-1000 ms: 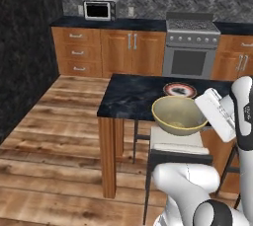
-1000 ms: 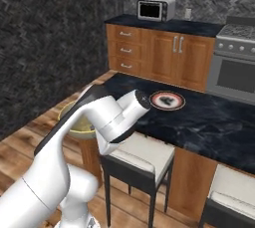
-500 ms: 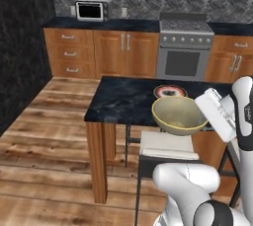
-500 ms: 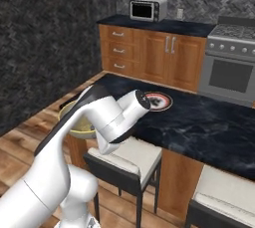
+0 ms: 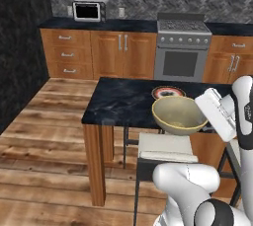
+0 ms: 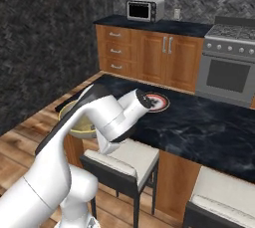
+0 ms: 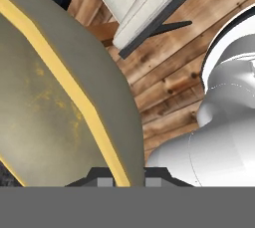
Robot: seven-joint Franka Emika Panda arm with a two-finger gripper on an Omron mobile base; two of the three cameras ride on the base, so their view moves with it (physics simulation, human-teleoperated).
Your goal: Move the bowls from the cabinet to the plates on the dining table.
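Above the near edge of the dining table (image 5: 118, 104), the gripper (image 7: 122, 178) is clamping the rim of a yellowish-tan bowl (image 5: 179, 115), holding it in the air; a plate (image 5: 168, 92) is lying just beyond it on the marble; a cushioned stool (image 5: 165, 147) is standing beneath.

Glazed tan bowl (image 5: 179, 115), matt inside; glossy veined marble dining table (image 5: 123, 101); grainy wooden floor planks (image 5: 44, 141)

you have one bowl (image 5: 179, 115) in view; one plate (image 5: 168, 92) on one dining table (image 5: 123, 102); two stools (image 6: 122, 160); one microwave (image 5: 89, 10); one oven (image 5: 182, 50).
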